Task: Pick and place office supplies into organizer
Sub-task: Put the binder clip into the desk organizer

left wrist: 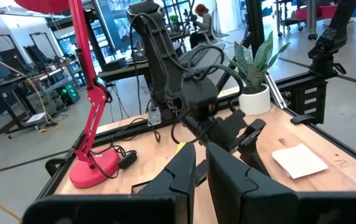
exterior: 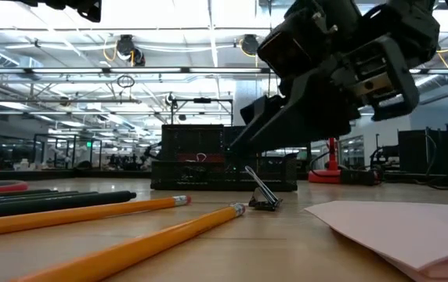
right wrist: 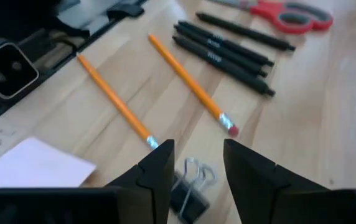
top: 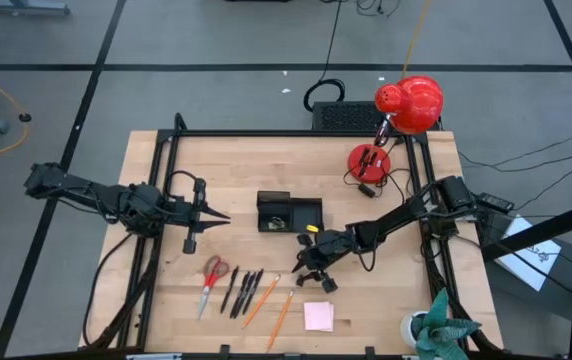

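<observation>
My right gripper (right wrist: 196, 149) is open and hovers low over a black binder clip (right wrist: 189, 186) with wire handles. The clip lies on the table (exterior: 261, 197) between the two fingers without touching them. Beyond it lie two orange pencils (right wrist: 187, 84), several black pens (right wrist: 228, 50) and the red-handled scissors (right wrist: 290, 14). The pink sticky-note pad (top: 318, 316) rests flat near the table's near edge. The black organizer (top: 288, 213) stands mid-table, with a small yellow piece (top: 309, 228) beside it. My left gripper (top: 221, 214) is slightly open and waits left of the organizer.
A red lamp's round base (top: 369, 160) and head (top: 411, 100) stand at the far right. A green plant in a white pot (top: 441, 330) sits at the near right corner. Black frame rails (top: 156, 200) run along the table's sides.
</observation>
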`<action>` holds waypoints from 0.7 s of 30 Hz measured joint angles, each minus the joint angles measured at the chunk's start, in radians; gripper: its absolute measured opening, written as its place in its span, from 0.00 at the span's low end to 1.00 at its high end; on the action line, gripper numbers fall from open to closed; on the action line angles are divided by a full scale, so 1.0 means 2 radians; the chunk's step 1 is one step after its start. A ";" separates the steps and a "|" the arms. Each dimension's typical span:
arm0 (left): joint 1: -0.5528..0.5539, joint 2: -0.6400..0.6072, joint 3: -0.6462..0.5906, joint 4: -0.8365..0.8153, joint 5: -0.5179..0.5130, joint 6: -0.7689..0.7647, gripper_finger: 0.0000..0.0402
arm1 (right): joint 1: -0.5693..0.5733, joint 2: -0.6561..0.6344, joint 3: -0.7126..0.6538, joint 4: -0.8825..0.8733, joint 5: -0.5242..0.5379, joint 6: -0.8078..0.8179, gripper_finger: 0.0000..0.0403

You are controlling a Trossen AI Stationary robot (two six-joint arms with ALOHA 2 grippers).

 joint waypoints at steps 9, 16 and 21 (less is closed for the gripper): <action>0.000 0.000 0.000 -0.004 0.000 0.000 0.12 | -0.006 0.026 0.000 0.020 -0.027 0.014 0.32; 0.000 0.000 0.000 -0.004 0.000 0.000 0.12 | -0.006 0.044 0.000 0.019 -0.030 0.014 0.32; 0.000 0.000 0.000 -0.004 0.000 -0.001 0.12 | -0.007 0.041 0.000 0.022 -0.058 0.012 0.28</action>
